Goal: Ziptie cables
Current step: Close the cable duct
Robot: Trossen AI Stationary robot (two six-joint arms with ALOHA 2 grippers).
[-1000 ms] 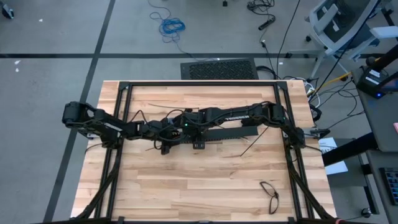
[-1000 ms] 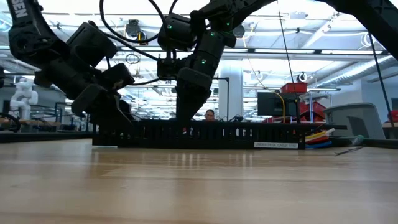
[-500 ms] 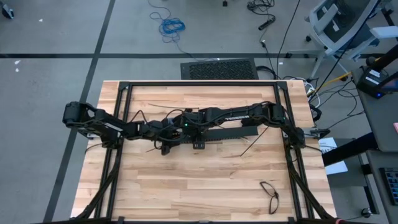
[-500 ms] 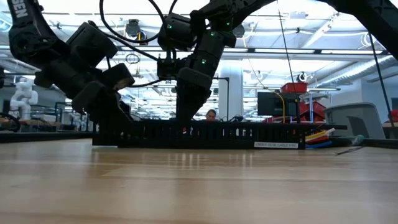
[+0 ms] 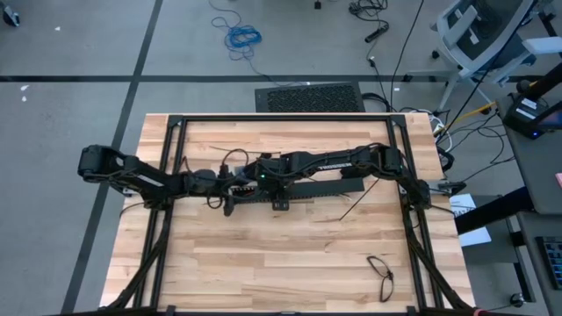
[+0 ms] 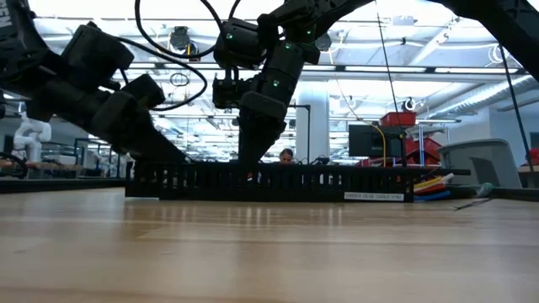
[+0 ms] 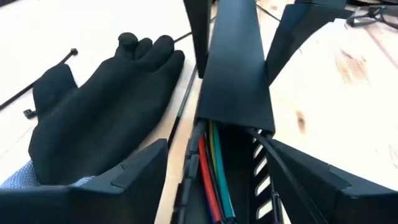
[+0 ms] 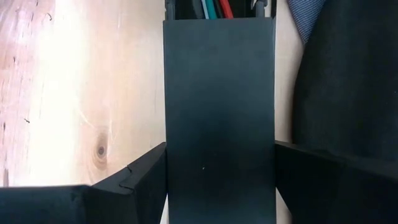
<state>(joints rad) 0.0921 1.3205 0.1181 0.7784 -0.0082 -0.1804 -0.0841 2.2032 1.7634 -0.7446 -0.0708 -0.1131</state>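
The near half of my bench (image 5: 290,263) lies open, with only a pair of glasses (image 5: 381,272) near its right front corner. Across the middle, the long black slotted bar (image 6: 269,183) blocks any level pass, and both my arms crowd above it. My left tool (image 5: 230,190) and right tool (image 5: 255,179) meet at the bar's left end, leaving almost no gap there. A black glove (image 7: 99,118) lies just beside the bar. Thin black zip ties (image 5: 351,207) lie loose beside the bar's right end.

A pair of glasses (image 5: 381,273) lies near the desk's (image 5: 263,254) front right corner; a black glove (image 7: 99,121) rests beside the slotted bar (image 5: 307,191).
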